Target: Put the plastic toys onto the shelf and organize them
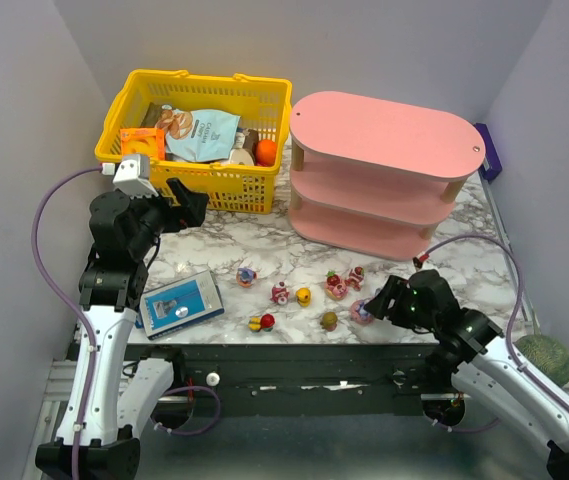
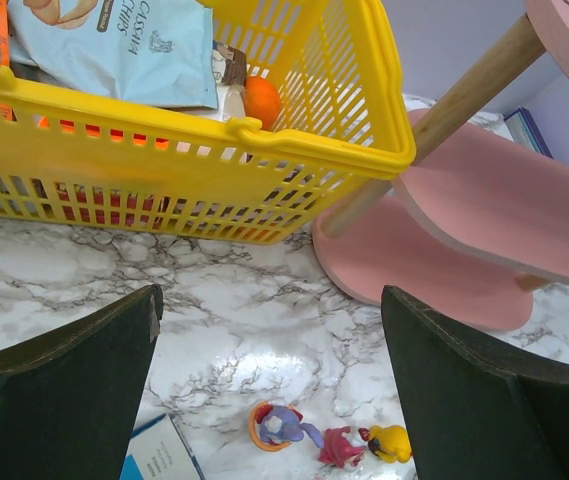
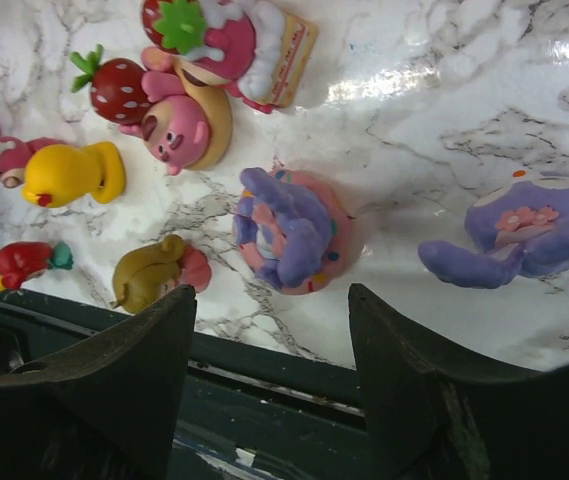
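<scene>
Bright, even overhead light with soft shadows; white glare patches on the glossy marble tabletop [image 3: 414, 85]; wrist-view edges slightly soft.

top cam high overhead, L wrist low facing shelf [image 2: 504, 205], R wrist close over toys [image 3: 286, 232], toys in all 3

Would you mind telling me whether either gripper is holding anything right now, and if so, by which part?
Nothing is held. The left gripper is open and empty; the right gripper is open near a purple toy, not gripping it.
</scene>
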Controlling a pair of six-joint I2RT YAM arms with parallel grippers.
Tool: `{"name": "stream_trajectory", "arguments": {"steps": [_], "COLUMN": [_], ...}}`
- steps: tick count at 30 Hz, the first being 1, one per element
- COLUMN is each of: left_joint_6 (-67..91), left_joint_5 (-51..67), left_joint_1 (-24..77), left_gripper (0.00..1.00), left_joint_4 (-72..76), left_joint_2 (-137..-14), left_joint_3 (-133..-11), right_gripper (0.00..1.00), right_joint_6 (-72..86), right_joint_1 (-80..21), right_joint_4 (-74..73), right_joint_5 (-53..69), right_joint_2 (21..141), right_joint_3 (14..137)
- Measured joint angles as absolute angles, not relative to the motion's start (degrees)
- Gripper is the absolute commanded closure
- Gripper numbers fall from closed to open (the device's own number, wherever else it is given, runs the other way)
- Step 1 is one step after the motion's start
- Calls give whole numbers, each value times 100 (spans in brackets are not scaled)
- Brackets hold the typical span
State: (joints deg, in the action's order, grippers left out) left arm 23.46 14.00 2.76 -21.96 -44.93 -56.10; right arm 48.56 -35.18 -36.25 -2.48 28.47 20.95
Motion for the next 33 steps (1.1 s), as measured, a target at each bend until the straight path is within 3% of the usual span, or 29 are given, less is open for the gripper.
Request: {"name": "stream_trajectory", "arguments": {"steps": [11,15,20,21,25,28,33], "left_joint_6": [2359,2362,2362,2362,2362,2362,2364], "left_joint_5": [1402,1402,1402,1400,1402,1402,1404], "left_joint_1": [276,276,276,276,276,276,274], "left_gripper": [1,1,1,1,1,1,1], "left_joint_4": [-2193,-2196,-2196,-2196,-2193,-2196,-2193], "left_joint_2": [-4563,-4591,-4611,-4615,-4622,-4622,-4630], "left_joint_3": [-5610,-5607,-5607,-5607,-5607,-5607,-5607], "right_gripper": [36,51,61,71,92,98,99], "right_joint_6": [4779,4694,4598,4589,4545,4512,4322], "right_joint_1": [-3607,-3629,-3645,-3645,-3667,-3682,-3682], "right_joint_4": [-2615,-2290,-1890,-1844,-1702,-1684,-1857], "right_joint_5": [-399,-602,-711,-725,-744,-742,-740], "right_joint_2": [3376,3398,3371,3376,3404,3363,3140], "right_joint_3": [1538,1457,1319,1302,1267,1267,1365]}}
